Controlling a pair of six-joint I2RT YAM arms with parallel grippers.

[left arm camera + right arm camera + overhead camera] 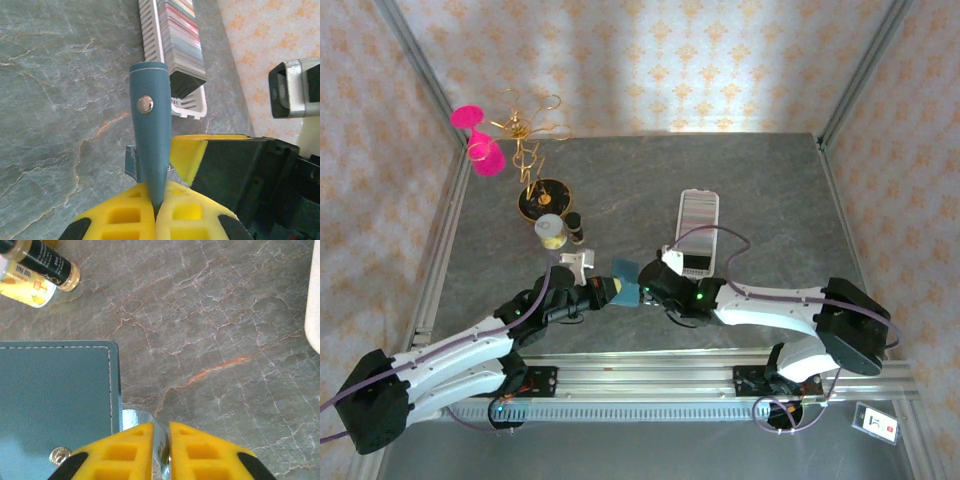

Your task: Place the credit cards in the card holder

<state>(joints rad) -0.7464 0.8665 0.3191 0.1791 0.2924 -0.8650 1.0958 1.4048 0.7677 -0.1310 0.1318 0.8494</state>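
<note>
The teal card holder (626,269) is held upright above the table, edge-on in the left wrist view (149,130), with its snap button facing out. My left gripper (613,292) is shut on its lower edge (156,192). Directly to its right, my right gripper (648,287) is slightly open around a thin silvery card (137,421) that touches the holder's stitched edge (55,400); most of the card is hidden between the fingers (161,432). The other credit cards (698,215) stand as a striped row (182,45) in the long white tray (682,225).
A yellow-labelled jar (551,231) and a dark bottle (575,228) stand left of the grippers, also in the right wrist view (50,262). A gold wire stand on a black base (542,197) with a pink wine glass is at the back left. The tray's end (314,300) is to the right.
</note>
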